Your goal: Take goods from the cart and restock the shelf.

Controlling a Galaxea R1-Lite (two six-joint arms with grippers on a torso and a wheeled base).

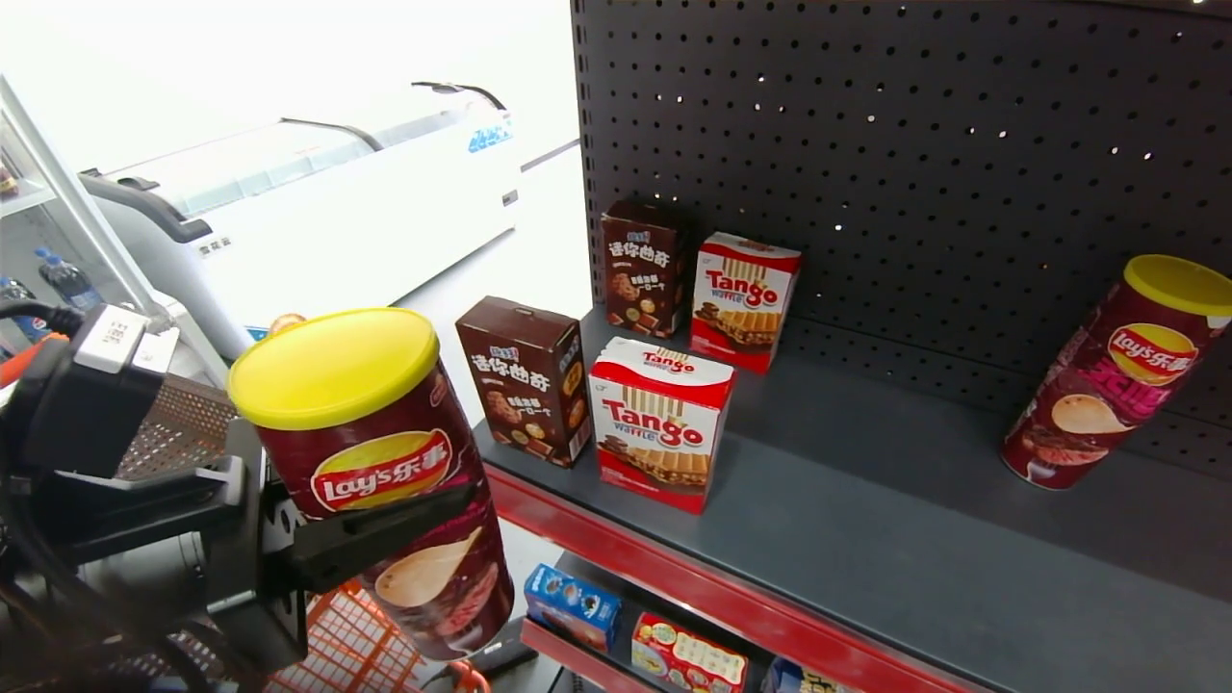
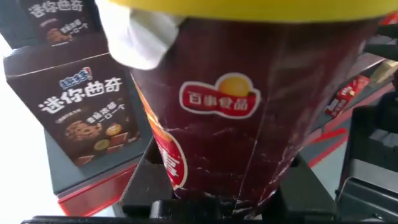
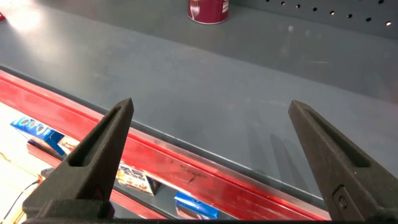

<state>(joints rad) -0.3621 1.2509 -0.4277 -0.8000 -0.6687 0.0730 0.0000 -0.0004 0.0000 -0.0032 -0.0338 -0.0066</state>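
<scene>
At far left, clamping a dark red chips canister with a yellow lid in the left gripper, squeezing it around the middle. Holding it upright with a slight lean, above the orange wire cart and just off the front of the shelf.

Showing, from the left wrist, the same chips canister close up, with a brown cookie box behind it.

Moving right along the dark grey shelf: meeting a brown cookie box near the front and another cookie box farther back. Then a red and white wafer box in front and another wafer box behind it.

Crossing a wide bare stretch, then reaching a second chips canister by the pegboard back panel at far right.

Hovering the right gripper above the shelf's red front edge, spreading its jaws wide and gripping nothing.

Judging the step in hand: carrying goods from cart to shelf, with the placing not yet done.

Likely needing next: swinging the held canister rightward past the boxes, lowering it upright onto the bare stretch, probably near its twin, then letting go. Also taking care not to knock the front wafer box.
</scene>
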